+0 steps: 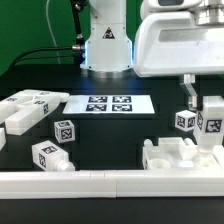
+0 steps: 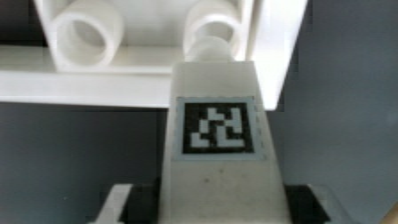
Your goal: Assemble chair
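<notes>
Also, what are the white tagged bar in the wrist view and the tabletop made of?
The tagged bar looks like matte white plastic with a slightly grainy face, maybe printed. Its tag seems a flat printed sticker. The tabletop is dark, dull and glare-free, possibly cloth or mat; can't tell.

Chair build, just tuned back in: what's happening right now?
The gripper is clamped on a long white tagged piece, holding it end-on toward the chair panel with two round sockets, roughly lined up with one of them. Whether it has touched yet I cannot tell. Several other tagged parts lie loose on the exterior view's left, near the marker board. The chair is far from assembled.
</notes>
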`<state>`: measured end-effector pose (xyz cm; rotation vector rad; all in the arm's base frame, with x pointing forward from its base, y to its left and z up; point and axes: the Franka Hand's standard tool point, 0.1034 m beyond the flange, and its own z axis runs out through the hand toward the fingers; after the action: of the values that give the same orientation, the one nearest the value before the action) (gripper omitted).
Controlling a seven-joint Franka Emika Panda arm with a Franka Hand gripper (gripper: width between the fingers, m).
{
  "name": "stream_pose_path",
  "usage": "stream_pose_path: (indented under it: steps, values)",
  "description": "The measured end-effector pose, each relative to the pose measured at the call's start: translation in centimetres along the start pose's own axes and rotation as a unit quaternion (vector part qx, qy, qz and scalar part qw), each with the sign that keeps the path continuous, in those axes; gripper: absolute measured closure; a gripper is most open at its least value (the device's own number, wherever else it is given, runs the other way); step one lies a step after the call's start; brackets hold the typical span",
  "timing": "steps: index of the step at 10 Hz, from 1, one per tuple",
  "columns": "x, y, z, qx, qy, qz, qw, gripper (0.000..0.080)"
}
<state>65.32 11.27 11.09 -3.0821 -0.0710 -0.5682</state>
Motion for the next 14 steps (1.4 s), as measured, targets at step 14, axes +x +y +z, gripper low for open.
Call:
stream_pose_path:
  steps: [14]
  values:
    - [-1.5, -0.4, 2.0, 0.005, 0.030, -0.007, 1.000, 0.0515]
